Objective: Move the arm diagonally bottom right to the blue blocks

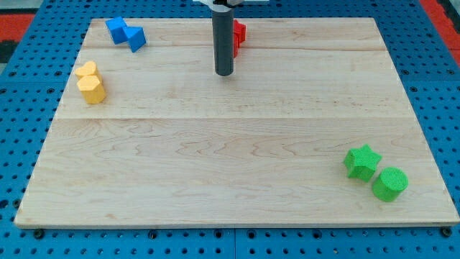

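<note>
End effector, my tip (224,73), sits right of two blue blocks (126,33).

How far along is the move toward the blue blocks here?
Possibly done: my tip rests on bare board, right of and slightly below the two blue blocks, touching neither. Two red blocks show behind the rod. Left: perhaps closing the gap leftward.

A pale wooden board (237,165) rests on a blue perforated table (431,43). On the board lie two touching blue blocks (126,33), two yellow blocks (90,81), two red blocks (238,34), a green star (361,162) and a green cylinder (389,184).
</note>
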`<state>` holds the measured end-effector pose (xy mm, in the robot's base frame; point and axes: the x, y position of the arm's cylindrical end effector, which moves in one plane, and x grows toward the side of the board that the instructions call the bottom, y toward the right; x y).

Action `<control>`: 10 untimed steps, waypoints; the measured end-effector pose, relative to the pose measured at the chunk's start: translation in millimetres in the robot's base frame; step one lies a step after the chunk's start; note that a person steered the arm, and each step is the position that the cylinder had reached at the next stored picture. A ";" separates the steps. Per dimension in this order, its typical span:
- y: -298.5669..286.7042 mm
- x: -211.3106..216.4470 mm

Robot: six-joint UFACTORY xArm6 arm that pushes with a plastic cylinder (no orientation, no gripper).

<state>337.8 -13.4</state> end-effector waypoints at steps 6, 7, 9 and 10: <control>-0.5 6.7; -0.5 8.0; 0.6 -4.8; 15.1 -6.4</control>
<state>331.4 1.7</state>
